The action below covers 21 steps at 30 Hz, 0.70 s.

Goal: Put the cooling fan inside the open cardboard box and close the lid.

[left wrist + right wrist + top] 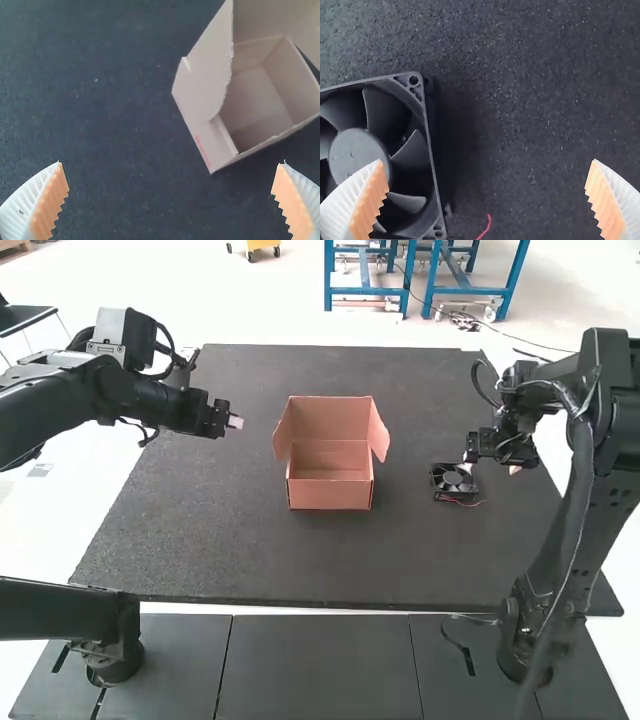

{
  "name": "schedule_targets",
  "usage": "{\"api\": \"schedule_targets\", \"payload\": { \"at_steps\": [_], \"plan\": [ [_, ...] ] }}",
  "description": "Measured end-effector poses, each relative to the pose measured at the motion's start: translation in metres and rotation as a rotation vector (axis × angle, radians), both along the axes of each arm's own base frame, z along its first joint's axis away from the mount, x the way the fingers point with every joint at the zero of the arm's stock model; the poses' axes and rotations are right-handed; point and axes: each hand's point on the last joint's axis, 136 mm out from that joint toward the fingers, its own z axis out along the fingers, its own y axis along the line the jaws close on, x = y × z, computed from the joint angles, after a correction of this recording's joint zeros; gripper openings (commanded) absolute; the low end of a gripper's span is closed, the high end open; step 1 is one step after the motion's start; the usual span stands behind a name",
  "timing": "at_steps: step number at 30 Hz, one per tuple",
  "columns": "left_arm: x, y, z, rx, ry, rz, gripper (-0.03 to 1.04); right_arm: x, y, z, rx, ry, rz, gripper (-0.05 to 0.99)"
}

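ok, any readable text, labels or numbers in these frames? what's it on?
Nothing can be quoted.
red print, a short line on the outer side wall of the cardboard box: too small and blurred to read.
cooling fan: no label or number to be seen on the hub or frame facing the camera.
black mat: no markings.

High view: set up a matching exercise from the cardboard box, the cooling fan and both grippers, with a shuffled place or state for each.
1. cardboard box
2. cooling fan
3. left gripper
4. right gripper

A. open, close over the fan's edge
B. flaps up, nothing seen inside
C. lying flat, right of the box
D. open, left of the box, apart from it

Pairs: 1-B; 2-C; 3-D; 4-A
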Motion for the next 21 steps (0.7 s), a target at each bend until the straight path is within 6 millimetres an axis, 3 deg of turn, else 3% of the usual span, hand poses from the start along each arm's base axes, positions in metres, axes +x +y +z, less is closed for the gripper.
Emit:
{"api": "schedule_targets", "payload": {
  "at_steps": [21],
  "plan": [
    [-0.002, -0.002, -0.001, -0.002, 0.009, -0.014, 0.96, -0.007, -0.007, -0.027, -0.033, 0.114, -0.011, 0.90]
  ]
}}
